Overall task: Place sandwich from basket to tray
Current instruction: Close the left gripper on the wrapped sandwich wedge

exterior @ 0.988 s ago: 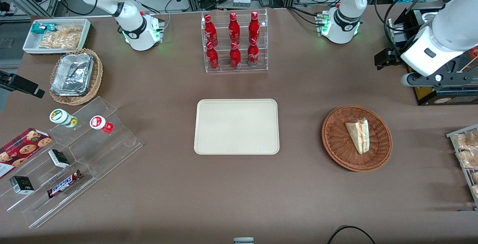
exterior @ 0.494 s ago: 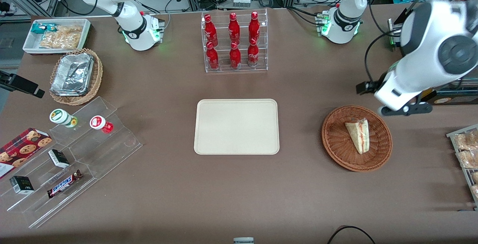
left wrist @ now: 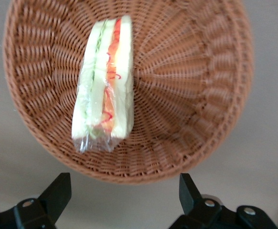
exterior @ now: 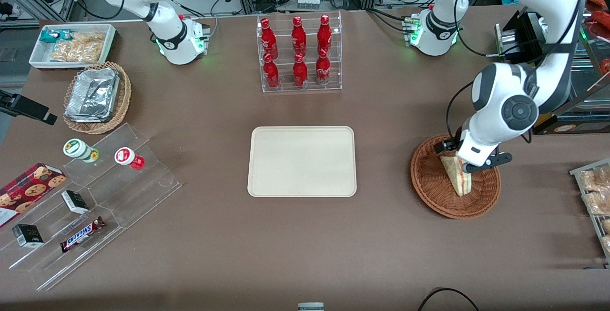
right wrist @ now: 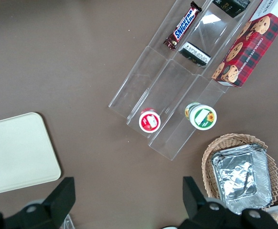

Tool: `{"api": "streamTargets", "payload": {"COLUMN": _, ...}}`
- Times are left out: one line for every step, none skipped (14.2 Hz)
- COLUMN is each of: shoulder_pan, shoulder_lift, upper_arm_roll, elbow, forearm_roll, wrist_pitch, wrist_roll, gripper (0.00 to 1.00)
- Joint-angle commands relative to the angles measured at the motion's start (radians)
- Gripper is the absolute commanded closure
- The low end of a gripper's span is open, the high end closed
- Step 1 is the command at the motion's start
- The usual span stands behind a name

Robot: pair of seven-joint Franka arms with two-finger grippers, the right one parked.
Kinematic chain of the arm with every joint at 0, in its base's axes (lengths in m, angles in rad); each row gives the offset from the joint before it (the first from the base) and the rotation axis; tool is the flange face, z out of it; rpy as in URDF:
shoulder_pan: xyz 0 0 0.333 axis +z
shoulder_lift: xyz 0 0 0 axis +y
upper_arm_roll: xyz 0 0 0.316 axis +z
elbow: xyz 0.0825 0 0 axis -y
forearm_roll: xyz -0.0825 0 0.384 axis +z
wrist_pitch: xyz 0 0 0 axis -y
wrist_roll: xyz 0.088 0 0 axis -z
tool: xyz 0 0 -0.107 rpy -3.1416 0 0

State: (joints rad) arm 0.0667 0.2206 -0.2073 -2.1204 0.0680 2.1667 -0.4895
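Note:
The sandwich [exterior: 461, 183], a plastic-wrapped wedge with red and green filling, lies in the reddish-brown wicker basket [exterior: 431, 182] toward the working arm's end of the table. My gripper [exterior: 466, 161] hangs above the basket and covers the sandwich's end farther from the front camera. In the left wrist view the sandwich [left wrist: 105, 90] rests on its side in the basket [left wrist: 196, 95]. The gripper [left wrist: 122, 193] is open wide with nothing between its black fingertips [left wrist: 58, 188]. The cream tray [exterior: 301, 161] lies bare at the table's middle.
A clear rack of red bottles [exterior: 299, 54] stands farther from the front camera than the tray. A wire rack of bagged snacks [exterior: 593, 196] sits at the working arm's table edge. An acrylic step display [exterior: 95, 196] and a foil-filled basket [exterior: 95, 96] lie toward the parked arm's end.
The left arm has swung in from the table's edge and come down over the basket; its hand now covers part of the sandwich. Sandwich, basket and tray have not moved.

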Motion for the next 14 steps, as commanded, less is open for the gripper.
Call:
{"api": "streamTargets", "payload": {"shoulder_pan": 0.008, "shoulder_lift": 0.028, "upper_arm_roll": 0.035, "elbow": 0.003, "forearm_roll": -0.008, "wrist_pitch": 0.056, "wrist_roll": -0.049, "gripper": 0.00}}
{"api": "streamTargets", "payload": {"shoulder_pan": 0.008, "shoulder_lift": 0.034, "upper_arm_roll": 0.045, "elbow": 0.003, "forearm_roll": -0.008, "wrist_pitch": 0.061, "wrist_roll": -0.050, "gripper": 0.00}}
{"api": "streamTargets", "payload": {"shoulder_pan": 0.008, "shoulder_lift": 0.042, "upper_arm_roll": 0.052, "elbow": 0.003, "forearm_roll": -0.008, "wrist_pitch": 0.062, "wrist_roll": -0.050, "gripper": 0.00}}
{"api": "streamTargets", "payload": {"shoulder_pan": 0.012, "shoulder_lift": 0.049, "upper_arm_roll": 0.057, "elbow": 0.003, "forearm_roll": -0.008, "wrist_pitch": 0.073, "wrist_roll": -0.050, "gripper": 0.00}}
{"api": "streamTargets", "payload": {"shoulder_pan": 0.024, "shoulder_lift": 0.069, "upper_arm_roll": 0.057, "elbow": 0.003, "forearm_roll": -0.010, "wrist_pitch": 0.106, "wrist_roll": -0.052, "gripper": 0.00}}
{"api": "streamTargets", "payload": {"shoulder_pan": 0.028, "shoulder_lift": 0.092, "upper_arm_roll": 0.057, "elbow": 0.007, "forearm_roll": -0.014, "wrist_pitch": 0.143, "wrist_roll": -0.060, "gripper": 0.00}}
{"api": "streamTargets", "payload": {"shoulder_pan": 0.030, "shoulder_lift": 0.118, "upper_arm_roll": 0.057, "elbow": 0.014, "forearm_roll": -0.014, "wrist_pitch": 0.183, "wrist_roll": -0.079, "gripper": 0.00}}
{"api": "streamTargets", "payload": {"shoulder_pan": 0.027, "shoulder_lift": 0.155, "upper_arm_roll": 0.055, "elbow": 0.039, "forearm_roll": -0.011, "wrist_pitch": 0.200, "wrist_roll": -0.104, "gripper": 0.02}}
{"api": "streamTargets", "payload": {"shoulder_pan": 0.025, "shoulder_lift": 0.175, "upper_arm_roll": 0.055, "elbow": 0.060, "forearm_roll": -0.008, "wrist_pitch": 0.202, "wrist_roll": -0.128, "gripper": 0.20}}
{"api": "streamTargets", "payload": {"shoulder_pan": 0.027, "shoulder_lift": 0.181, "upper_arm_roll": 0.055, "elbow": 0.062, "forearm_roll": -0.007, "wrist_pitch": 0.202, "wrist_roll": -0.130, "gripper": 0.49}}
{"api": "streamTargets", "payload": {"shoulder_pan": 0.027, "shoulder_lift": 0.181, "upper_arm_roll": 0.055, "elbow": 0.062, "forearm_roll": -0.007, "wrist_pitch": 0.200, "wrist_roll": -0.129, "gripper": 0.78}}
{"api": "streamTargets", "payload": {"shoulder_pan": 0.027, "shoulder_lift": 0.180, "upper_arm_roll": 0.055, "elbow": 0.069, "forearm_roll": -0.005, "wrist_pitch": 0.199, "wrist_roll": -0.132, "gripper": 0.86}}
{"api": "streamTargets", "payload": {"shoulder_pan": 0.024, "shoulder_lift": 0.172, "upper_arm_roll": 0.055, "elbow": 0.077, "forearm_roll": -0.002, "wrist_pitch": 0.188, "wrist_roll": -0.129, "gripper": 0.89}}
{"api": "streamTargets", "payload": {"shoulder_pan": 0.022, "shoulder_lift": 0.155, "upper_arm_roll": 0.052, "elbow": 0.080, "forearm_roll": 0.001, "wrist_pitch": 0.171, "wrist_roll": -0.124, "gripper": 0.90}}
